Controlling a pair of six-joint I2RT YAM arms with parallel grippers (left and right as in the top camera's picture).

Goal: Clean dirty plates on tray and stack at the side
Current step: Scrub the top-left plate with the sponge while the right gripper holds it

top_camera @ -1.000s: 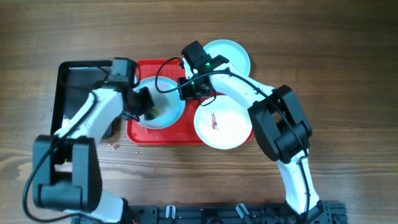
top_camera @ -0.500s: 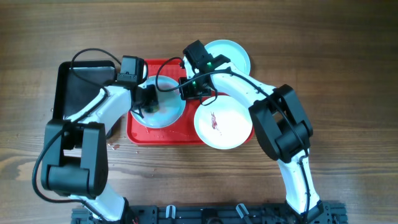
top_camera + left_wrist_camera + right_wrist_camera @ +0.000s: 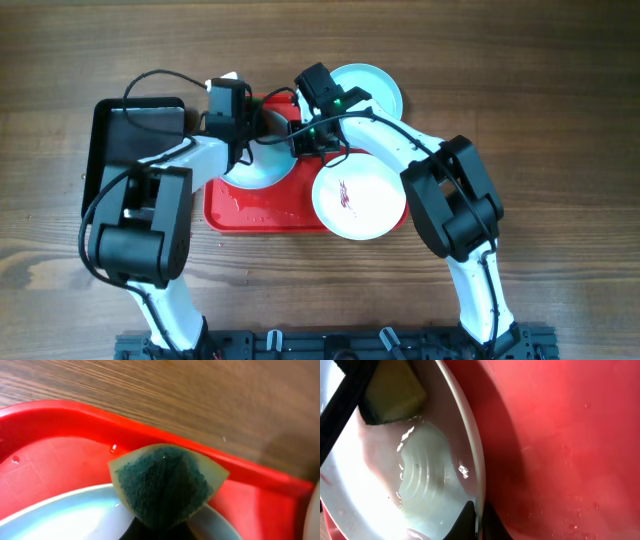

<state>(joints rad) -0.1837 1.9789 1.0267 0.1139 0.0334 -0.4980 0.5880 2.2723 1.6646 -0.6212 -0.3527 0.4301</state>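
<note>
On the red tray [image 3: 262, 212] lies a wet white plate [image 3: 262, 170]. My left gripper [image 3: 243, 136] is shut on a green-and-yellow sponge [image 3: 165, 485] at the plate's far edge, near the tray rim [image 3: 150, 435]. My right gripper [image 3: 301, 140] is shut on that plate's right rim [image 3: 479, 480]; the sponge [image 3: 395, 390] shows at its far side in the right wrist view. A second white plate [image 3: 357, 197] with a red smear overlaps the tray's right edge. The pale aqua plate [image 3: 368, 88] lies behind the tray's right corner.
A glossy black tray [image 3: 135, 140] lies left of the red tray, under my left arm. Water drops and film cover the red tray's floor [image 3: 570, 450]. Bare wooden table [image 3: 560, 120] surrounds everything.
My left gripper has carried the sponge from the plate's middle towards its far edge, and the left arm has swung further over the black tray. The right gripper has stayed on the rim.
</note>
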